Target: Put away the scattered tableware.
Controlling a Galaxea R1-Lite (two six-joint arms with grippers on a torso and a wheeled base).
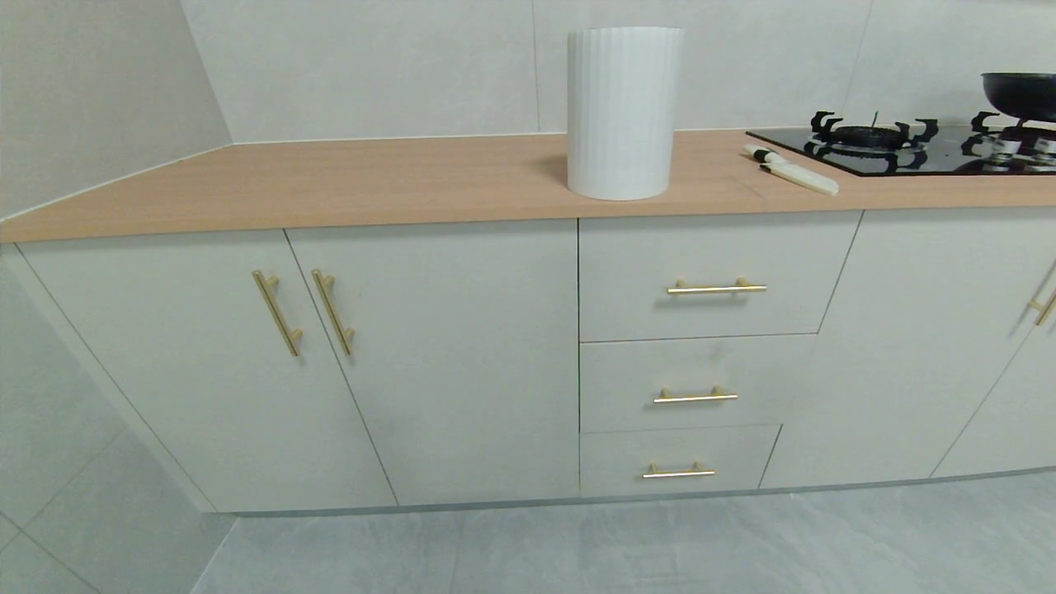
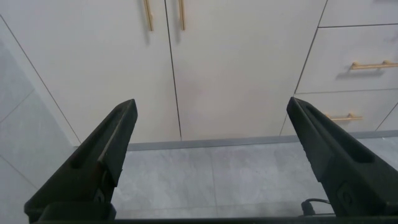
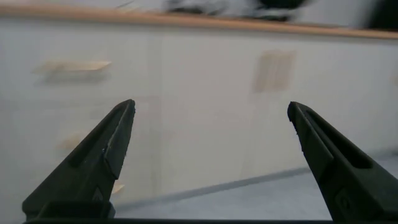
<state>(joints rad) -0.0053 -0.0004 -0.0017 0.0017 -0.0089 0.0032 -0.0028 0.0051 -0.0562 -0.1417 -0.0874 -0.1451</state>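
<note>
walls (image 1: 371, 66): pale tile | counter (image 1: 371, 177): wood top | cabinets (image 1: 454, 355): grey, brass handles (image 1: 716, 288) | floor (image 1: 660, 544): grey tile

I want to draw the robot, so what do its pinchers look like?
Both look alike. The left gripper and the right gripper each have two long, dark, almost black fingers, wide at the base and narrowing to slim tips. They look plain, with no stickers or writing I can see.

On the table (image 1: 371, 177) a container (image 1: 624, 115) stands about midway; right of it lie utensils (image 1: 792, 171), just beside the hob (image 1: 899, 154), a pan (image 1: 1020, 92) on its far-right burner. Below, two cupboard doors (image 1: 305, 363) sit left of three stacked drawers (image 1: 709, 313)
</note>
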